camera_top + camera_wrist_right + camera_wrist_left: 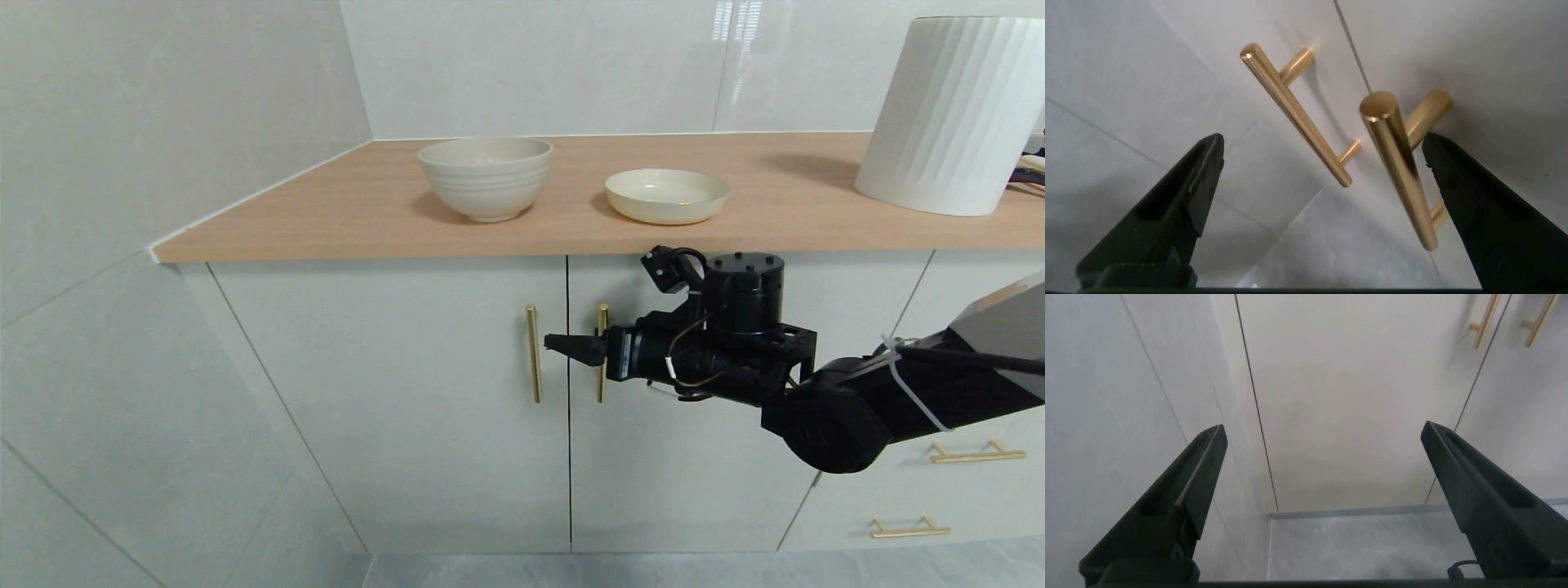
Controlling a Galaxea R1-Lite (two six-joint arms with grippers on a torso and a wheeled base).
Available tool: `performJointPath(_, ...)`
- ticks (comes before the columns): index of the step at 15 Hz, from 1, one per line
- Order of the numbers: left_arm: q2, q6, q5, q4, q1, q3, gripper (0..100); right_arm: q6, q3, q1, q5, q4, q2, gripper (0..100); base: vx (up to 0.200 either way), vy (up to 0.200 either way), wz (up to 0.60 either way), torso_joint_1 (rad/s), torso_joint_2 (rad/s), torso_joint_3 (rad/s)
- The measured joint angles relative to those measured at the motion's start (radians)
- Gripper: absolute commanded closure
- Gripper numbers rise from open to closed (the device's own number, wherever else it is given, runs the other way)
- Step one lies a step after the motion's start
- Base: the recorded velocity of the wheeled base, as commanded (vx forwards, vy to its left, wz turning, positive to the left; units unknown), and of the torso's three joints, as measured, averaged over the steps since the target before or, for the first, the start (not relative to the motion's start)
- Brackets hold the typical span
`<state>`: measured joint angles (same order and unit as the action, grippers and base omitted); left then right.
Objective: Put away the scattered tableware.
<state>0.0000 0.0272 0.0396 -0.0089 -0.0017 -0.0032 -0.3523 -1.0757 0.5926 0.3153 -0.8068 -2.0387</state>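
Observation:
A ribbed cream bowl (pixel 486 175) and a shallow cream dish (pixel 667 195) stand side by side on the wooden countertop (pixel 326 212). Below them, my right gripper (pixel 571 347) is at the two gold handles of the closed white cabinet doors. It is open in the right wrist view (pixel 1321 147), with the nearer handle (pixel 1398 167) between its fingers, close to one finger (pixel 1470 204). In the head view its tip overlaps the right door's handle (pixel 602 327). My left gripper (pixel 1323 433) hangs open and holds nothing, facing the cabinet front low near the floor.
A tall white ribbed container (pixel 951 114) stands at the counter's right end. The left door's handle (pixel 532 353) is just beyond the gripper tip. Drawers with gold pulls (pixel 977 452) lie at lower right. A tiled wall closes the left side; grey floor (pixel 1372 547) lies below.

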Motion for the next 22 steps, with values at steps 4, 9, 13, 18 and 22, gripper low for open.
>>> performJointPath(4,0.000,0.000,0.000,0.000,0.000,0.000,0,-0.044,0.013,0.018,0.000,-0.018,-0.003,0,0.000,0.000,0.00,0.000,0.00,0.000)
performJointPath(9,0.000,0.000,0.000,0.000,0.000,0.000,0,-0.059,0.064,0.036,0.000,-0.070,0.009,0,0.000,0.000,0.00,0.000,0.00,0.000)
performJointPath(13,0.000,0.000,0.000,0.000,0.000,0.000,0,-0.065,0.119,0.049,0.041,-0.129,0.027,0,0.000,0.000,0.00,0.000,0.00,0.000)
performJointPath(18,0.000,0.000,0.000,0.000,0.000,0.000,0,-0.065,0.190,0.056,0.105,-0.163,0.064,0,0.000,0.000,0.00,0.000,0.00,0.000)
performJointPath(22,0.000,0.015,0.004,0.000,0.000,0.001,0,-0.064,0.307,0.058,0.185,-0.161,0.153,0,0.000,0.000,0.00,0.000,0.00,0.000)
